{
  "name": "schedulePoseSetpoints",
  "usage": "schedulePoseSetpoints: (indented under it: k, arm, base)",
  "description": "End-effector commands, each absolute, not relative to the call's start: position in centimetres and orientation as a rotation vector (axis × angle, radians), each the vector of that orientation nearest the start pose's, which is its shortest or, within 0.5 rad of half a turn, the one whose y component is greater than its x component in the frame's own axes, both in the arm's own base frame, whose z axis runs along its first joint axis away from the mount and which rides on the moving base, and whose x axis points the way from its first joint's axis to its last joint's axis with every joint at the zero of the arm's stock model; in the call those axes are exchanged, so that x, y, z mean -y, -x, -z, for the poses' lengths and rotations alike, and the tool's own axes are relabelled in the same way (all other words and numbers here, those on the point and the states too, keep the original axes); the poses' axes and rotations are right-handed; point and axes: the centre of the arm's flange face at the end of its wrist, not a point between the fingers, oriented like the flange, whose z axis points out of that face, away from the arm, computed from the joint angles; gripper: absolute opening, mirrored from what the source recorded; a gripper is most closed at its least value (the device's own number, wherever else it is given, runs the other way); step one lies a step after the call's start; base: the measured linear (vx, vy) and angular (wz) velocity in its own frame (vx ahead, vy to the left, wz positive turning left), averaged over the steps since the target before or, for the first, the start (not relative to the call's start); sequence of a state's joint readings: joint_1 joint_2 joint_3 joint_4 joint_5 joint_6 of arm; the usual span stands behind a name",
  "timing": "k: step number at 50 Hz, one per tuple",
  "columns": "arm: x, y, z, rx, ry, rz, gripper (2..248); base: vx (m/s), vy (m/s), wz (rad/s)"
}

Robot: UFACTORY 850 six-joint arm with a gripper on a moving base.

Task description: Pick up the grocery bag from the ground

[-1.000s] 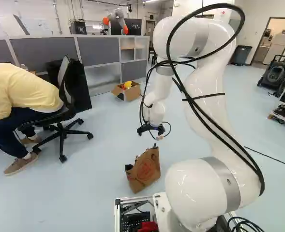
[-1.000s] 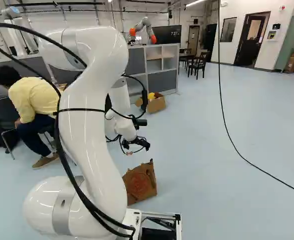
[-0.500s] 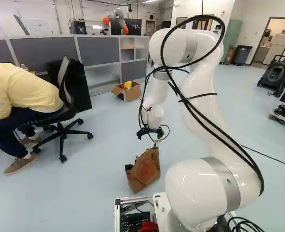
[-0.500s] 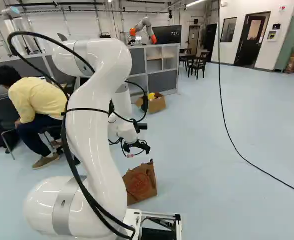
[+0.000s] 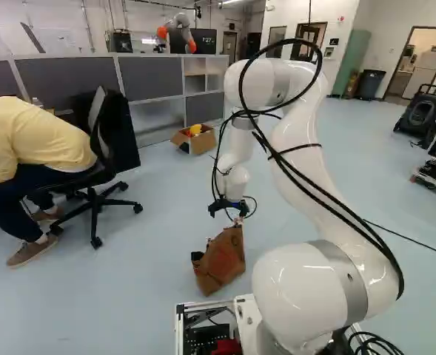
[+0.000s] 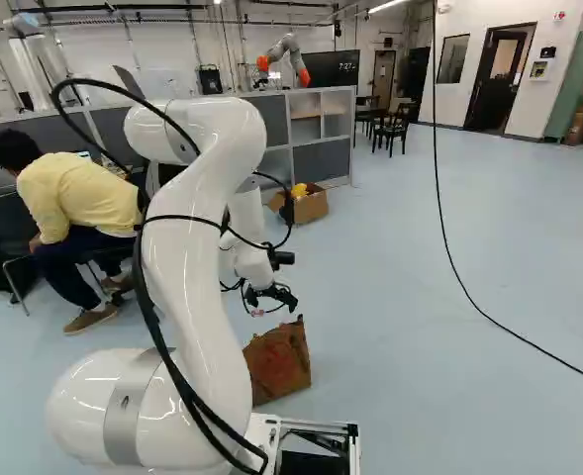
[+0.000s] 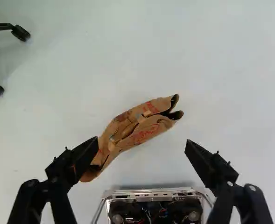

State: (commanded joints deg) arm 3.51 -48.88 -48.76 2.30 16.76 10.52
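Open fingers (image 7: 207,163) above the brown paper grocery bag (image 5: 221,260)

There's your gripper (image 5: 235,214) over it, both fingers spread wide! The bag sits tilted on the floor (image 5: 140,303), near your base (image 5: 179,325), and in your wrist view one finger overlaps its end

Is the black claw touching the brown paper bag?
Apart: the right base view shows a strip of blue floor between the black gripper and brown paper bag.

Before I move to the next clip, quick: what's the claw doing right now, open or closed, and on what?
Claw: wide open, holding nothing; the paper bag is below it, ungripped.
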Motion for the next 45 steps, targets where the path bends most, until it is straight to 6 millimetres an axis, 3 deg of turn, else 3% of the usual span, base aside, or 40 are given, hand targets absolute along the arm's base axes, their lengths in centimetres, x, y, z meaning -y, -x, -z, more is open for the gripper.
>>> schedulePoseSetpoints:
  k: [45]
  arm:
    - [-2.8, -47.9, -4.2, -1.164, 2.799, 0.326, 247]
  base:
    - [0.000, 0.000, 0.000]
